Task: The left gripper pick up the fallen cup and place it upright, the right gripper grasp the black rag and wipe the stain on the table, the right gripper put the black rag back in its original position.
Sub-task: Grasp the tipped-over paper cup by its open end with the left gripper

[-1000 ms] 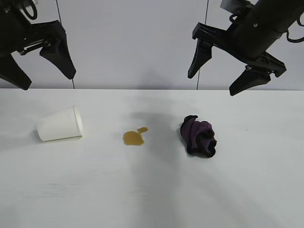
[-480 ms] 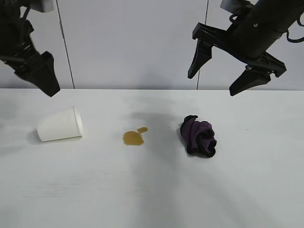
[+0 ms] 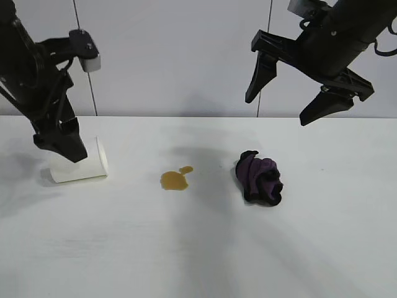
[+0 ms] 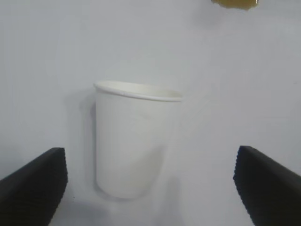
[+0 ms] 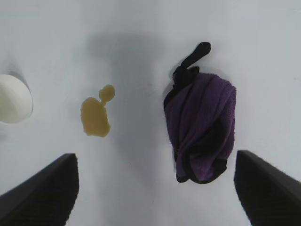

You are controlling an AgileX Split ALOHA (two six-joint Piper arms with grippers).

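The white paper cup (image 3: pixel 85 166) lies on its side at the left of the white table (image 3: pixel 186 248). My left gripper (image 3: pixel 67 146) is open and hangs low right over the cup, partly hiding it. In the left wrist view the cup (image 4: pixel 133 141) lies between the spread fingers of the left gripper (image 4: pixel 149 155), nearer one finger, with no contact seen. The amber stain (image 3: pixel 177 179) sits at the table's middle. The black and purple rag (image 3: pixel 260 177) lies to its right. My right gripper (image 3: pixel 276 110) is open and empty, high above the rag. The right wrist view shows the rag (image 5: pixel 202 127), the stain (image 5: pixel 95 117), the cup's edge (image 5: pixel 14 99) and the right gripper (image 5: pixel 155 159).
A grey panelled wall (image 3: pixel 173 56) runs behind the table's far edge. Nothing else stands on the tabletop besides the cup, stain and rag.
My left gripper has turned and come down from high at the left to just over the cup. The right gripper, rag, stain and cup have not moved.
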